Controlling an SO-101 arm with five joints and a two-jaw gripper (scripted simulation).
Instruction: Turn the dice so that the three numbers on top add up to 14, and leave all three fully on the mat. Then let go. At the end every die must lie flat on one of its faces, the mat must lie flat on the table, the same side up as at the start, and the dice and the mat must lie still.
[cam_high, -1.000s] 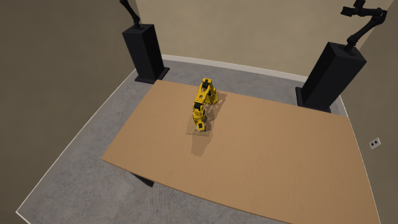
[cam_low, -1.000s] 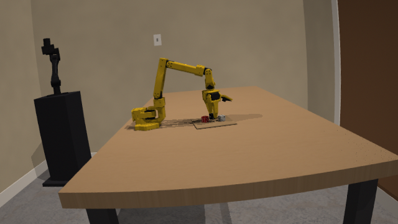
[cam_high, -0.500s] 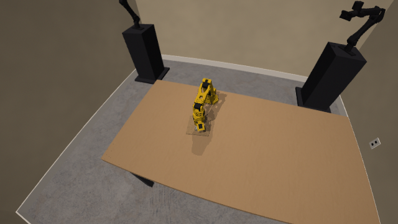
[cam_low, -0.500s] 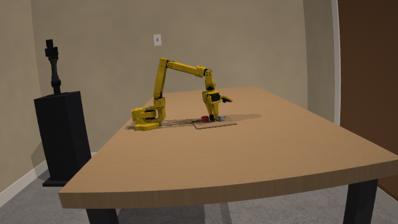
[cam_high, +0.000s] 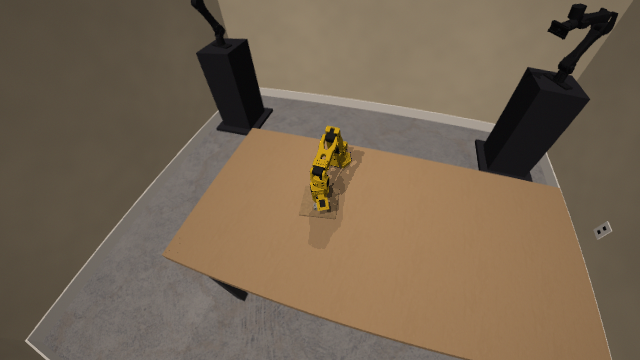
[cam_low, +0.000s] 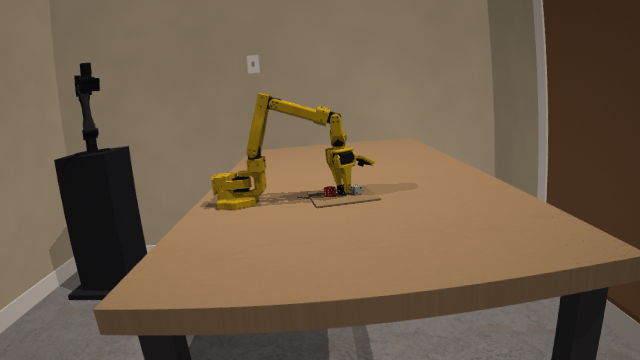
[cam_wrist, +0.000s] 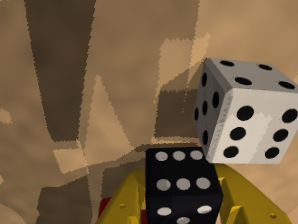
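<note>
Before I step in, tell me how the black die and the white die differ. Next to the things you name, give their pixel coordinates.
The black die (cam_low: 341, 190) (cam_wrist: 183, 172) has pale pips; the white die (cam_high: 315, 206) (cam_low: 356, 190) (cam_wrist: 257, 120) has dark ones.

The black die is gripped in the pincer (cam_high: 321, 205) (cam_low: 342, 191) (cam_wrist: 183, 192); the white die sits outside it.

In the wrist view, the white die shows three faces, the black die two, its lower one cut off.

Both show a six there.

Red die (cam_wrist: 106, 204) mostly hidden, black die (cam_wrist: 183, 182) cut off below
</note>
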